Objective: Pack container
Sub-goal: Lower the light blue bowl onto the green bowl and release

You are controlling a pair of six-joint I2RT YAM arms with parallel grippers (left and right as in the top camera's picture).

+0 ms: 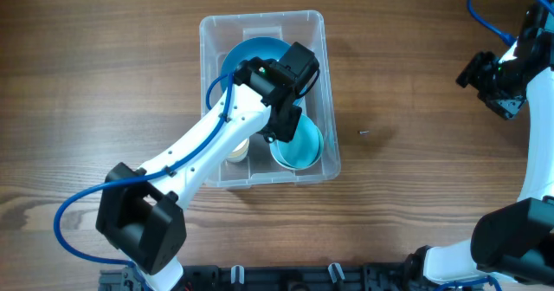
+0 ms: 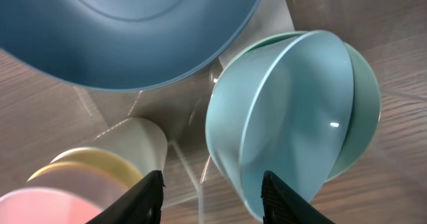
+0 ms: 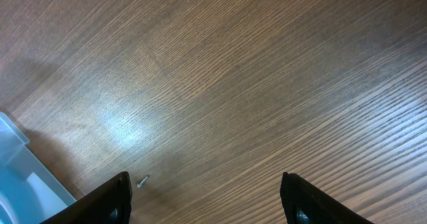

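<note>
Well, the container point(image 1: 260, 22) sits a little left of centre in the overhead view, long side running up and down the frame, flat on the wooden table point(image 1: 415, 48). The left arm reaches up from the lower left and hangs its gripper point(image 2: 212, 187) right over the inside of the bin, toward the lower right part of it. Its wrist hides much of what lies below.

From the left wrist view the two dark fingers point(image 2: 148, 192) stand well apart at the bottom edge with nothing caught between them. Below them, inside the bin, a big blue bowl point(image 2: 133, 31) fills the upper left of the frame. A pair of nested teal bowls point(image 2: 293, 117), the inner one leaning inside the outer, takes up the right. At lower left there is a stack in pink, yellow and cream point(image 2: 87, 177); I can't tell whether these are cups or small bowls.

The right gripper point(image 3: 207, 201) is far off at the upper right of the overhead view, well away from the bin. Its jaws are spread wide over bare wood, holding nothing. A corner of the bin shows at the lower left of its view, and a tiny screw point(image 3: 142, 181) lies on the table just beside that corner.
</note>
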